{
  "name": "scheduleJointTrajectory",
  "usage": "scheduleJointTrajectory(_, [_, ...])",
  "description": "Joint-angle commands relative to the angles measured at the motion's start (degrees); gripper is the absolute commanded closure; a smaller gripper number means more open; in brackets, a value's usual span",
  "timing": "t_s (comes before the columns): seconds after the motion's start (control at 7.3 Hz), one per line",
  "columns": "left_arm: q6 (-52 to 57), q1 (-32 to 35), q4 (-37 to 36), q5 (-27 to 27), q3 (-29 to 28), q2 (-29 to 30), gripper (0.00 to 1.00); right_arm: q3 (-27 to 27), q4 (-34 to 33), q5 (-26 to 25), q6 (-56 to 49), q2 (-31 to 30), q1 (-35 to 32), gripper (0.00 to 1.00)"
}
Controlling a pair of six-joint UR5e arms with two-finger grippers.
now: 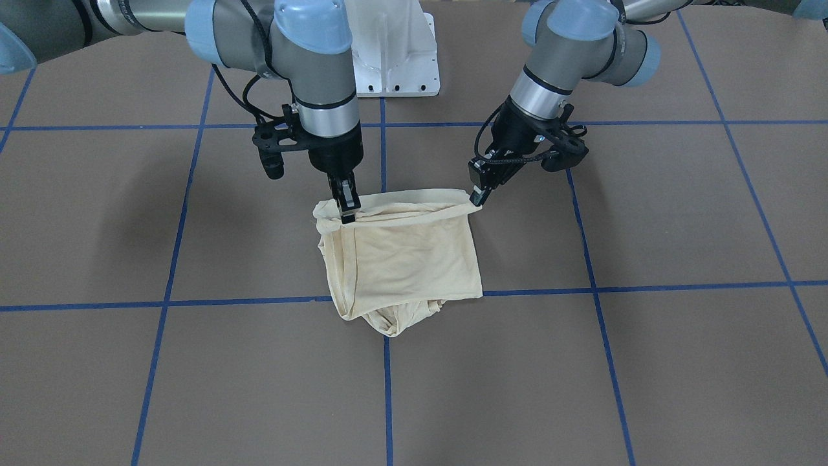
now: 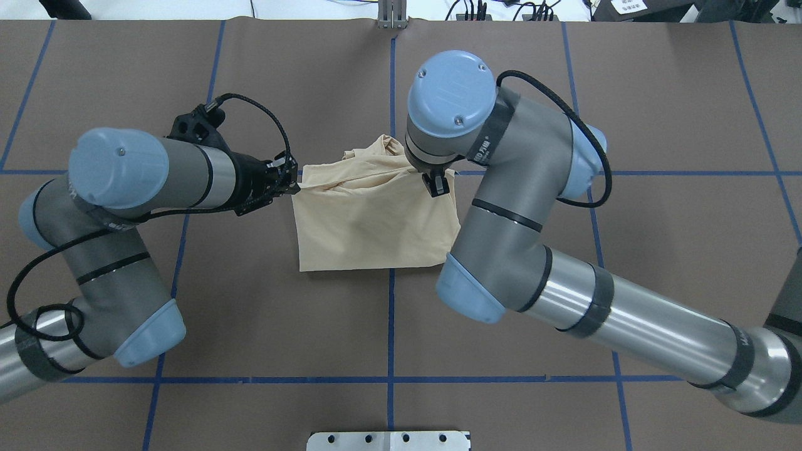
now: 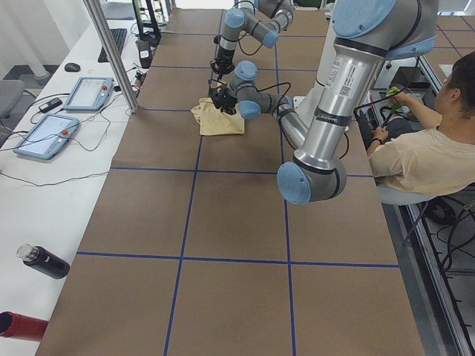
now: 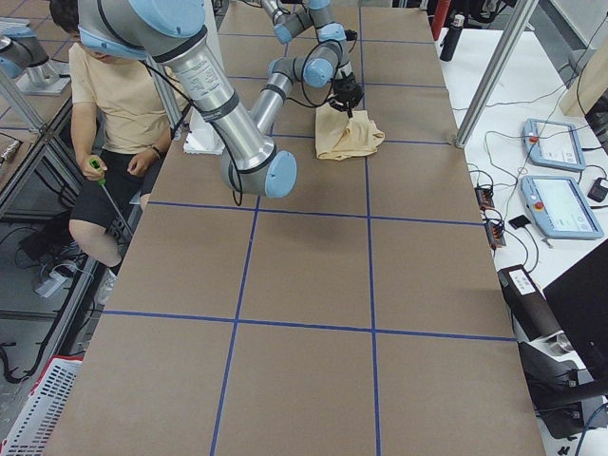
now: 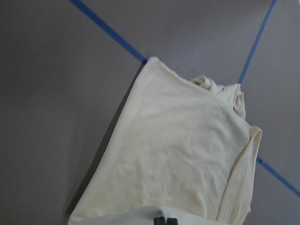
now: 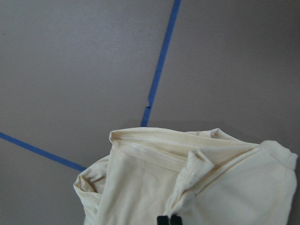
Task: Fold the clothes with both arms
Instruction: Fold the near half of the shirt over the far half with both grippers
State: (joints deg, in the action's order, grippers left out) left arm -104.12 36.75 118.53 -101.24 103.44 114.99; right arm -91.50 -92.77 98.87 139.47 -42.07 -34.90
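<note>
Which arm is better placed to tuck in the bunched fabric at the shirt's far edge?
Probably right: the right fingers pinch the shirt nearest the bunch; the left fingers hold the opposite corner.

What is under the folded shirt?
The shirt lies on the brown table; two blue tape lines run under it. Their crossing and the shirt's lower layers are covered.

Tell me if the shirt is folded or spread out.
Folded: the shirt lies as a small layered rectangle, no sleeves spread, bunched at one edge.
</note>
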Motion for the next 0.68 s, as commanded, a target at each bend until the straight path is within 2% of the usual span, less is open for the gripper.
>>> scheduleJointTrajectory(0.0, [3.4,3.5,0.9,-0.1,-7.0,3.7,1.0,15.4,13.0,0.3,-2.9,3.6,-2.5,1.0])
scheduleJointTrajectory(0.14, [4.4,4.1,5.0,-0.1,-12.5,5.1,1.0,19.1,13.5,1.4,-6.0,5.5,-4.0,1.0])
scheduleJointTrajectory(0.27, [4.4,4.4,10.2,0.2,-20.4,8.0,1.0,24.1,16.4,1.8,-7.7,7.3,-4.1,1.0])
scheduleJointTrajectory(0.41, [5.9,5.8,13.9,0.3,-25.7,9.4,1.0,28.6,20.0,1.9,-9.2,8.7,-4.8,0.15])
scheduleJointTrajectory(0.55, [11.1,7.4,14.9,0.3,-28.1,9.8,0.01,33.4,21.5,1.9,-14.1,11.0,-5.5,0.0])
